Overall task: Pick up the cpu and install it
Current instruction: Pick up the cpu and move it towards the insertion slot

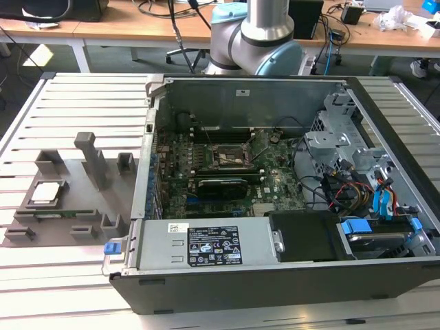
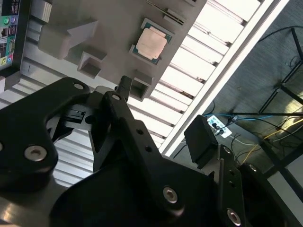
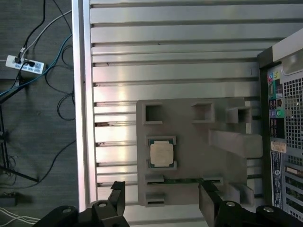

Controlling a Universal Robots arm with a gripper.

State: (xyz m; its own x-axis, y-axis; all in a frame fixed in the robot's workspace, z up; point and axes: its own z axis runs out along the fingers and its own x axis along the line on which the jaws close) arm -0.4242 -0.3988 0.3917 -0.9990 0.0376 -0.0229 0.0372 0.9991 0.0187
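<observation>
The cpu (image 1: 45, 192) is a small square chip with a silvery top. It lies flat in a recess of the grey fixture plate (image 1: 69, 199) on the slatted table, at the exterior view's left. Both wrist views look down on the cpu (image 3: 161, 153) (image 2: 150, 43) from well above. My gripper (image 3: 162, 201) (image 2: 163, 113) is open, its two black fingers (image 3: 116, 196) spread wide with nothing between them, high over the fixture. The black-framed socket (image 1: 230, 157) sits on the motherboard inside the open computer case (image 1: 275, 289).
A tall grey post (image 1: 93, 158) and several small blocks stand up from the fixture plate. A long black expansion card (image 1: 220, 184) lies just in front of the socket. Drive cages and cable bundles (image 1: 357, 185) fill the case's right side. The arm's base (image 1: 258, 34) stands behind the case.
</observation>
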